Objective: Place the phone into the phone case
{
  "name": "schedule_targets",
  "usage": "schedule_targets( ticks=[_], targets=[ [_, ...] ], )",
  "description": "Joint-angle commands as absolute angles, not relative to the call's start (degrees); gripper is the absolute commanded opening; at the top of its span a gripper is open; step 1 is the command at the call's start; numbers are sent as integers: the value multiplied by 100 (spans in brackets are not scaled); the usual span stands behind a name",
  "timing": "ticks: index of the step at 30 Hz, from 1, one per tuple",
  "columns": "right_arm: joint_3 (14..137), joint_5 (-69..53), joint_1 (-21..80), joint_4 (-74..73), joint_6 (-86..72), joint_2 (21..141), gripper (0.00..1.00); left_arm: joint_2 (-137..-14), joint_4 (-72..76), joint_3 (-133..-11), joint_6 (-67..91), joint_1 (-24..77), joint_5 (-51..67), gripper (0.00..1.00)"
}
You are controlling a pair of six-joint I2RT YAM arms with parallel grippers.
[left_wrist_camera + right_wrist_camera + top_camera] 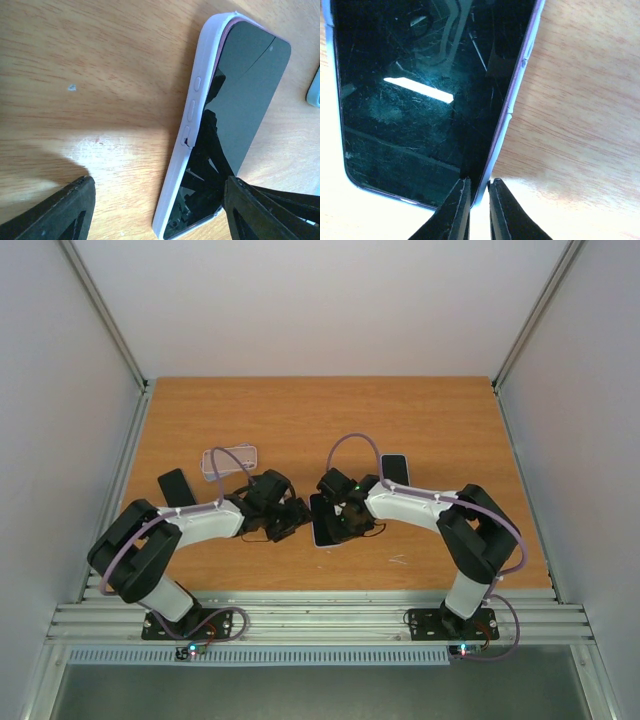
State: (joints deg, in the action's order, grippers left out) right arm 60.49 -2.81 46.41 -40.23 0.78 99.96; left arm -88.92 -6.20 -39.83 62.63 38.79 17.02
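Observation:
The phone, black screen up, lies in a lilac phone case on the wooden table, near the middle in the top view. Its far corner stands slightly proud of the case rim. My left gripper is open, its fingers wide apart on either side of the phone's near end; in the top view it is just left of the phone. My right gripper is shut on the case's side edge, beside the phone's screen; in the top view it is over the phone.
A clear case and a black phone lie at the left behind my left arm. Another dark phone in a pale case lies behind my right arm; its pale blue edge shows in the left wrist view.

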Motion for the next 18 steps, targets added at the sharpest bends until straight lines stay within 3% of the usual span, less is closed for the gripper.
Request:
schedule_targets(
  ticks=[1,8,18],
  targets=[
    [5956,-24,4556,-3612,647,9941,15,-8778,-918,-4166,6058,3814,1568,72],
    [6407,-1334,3845,-3584,1205,9363,20,-9077,-1486,-4896,5454,3730,1489,72],
    [7057,-2712,2868,-3252,1397,10252,19,-9937,-2169,-5929,4807,3592,1436,68]
  ],
)
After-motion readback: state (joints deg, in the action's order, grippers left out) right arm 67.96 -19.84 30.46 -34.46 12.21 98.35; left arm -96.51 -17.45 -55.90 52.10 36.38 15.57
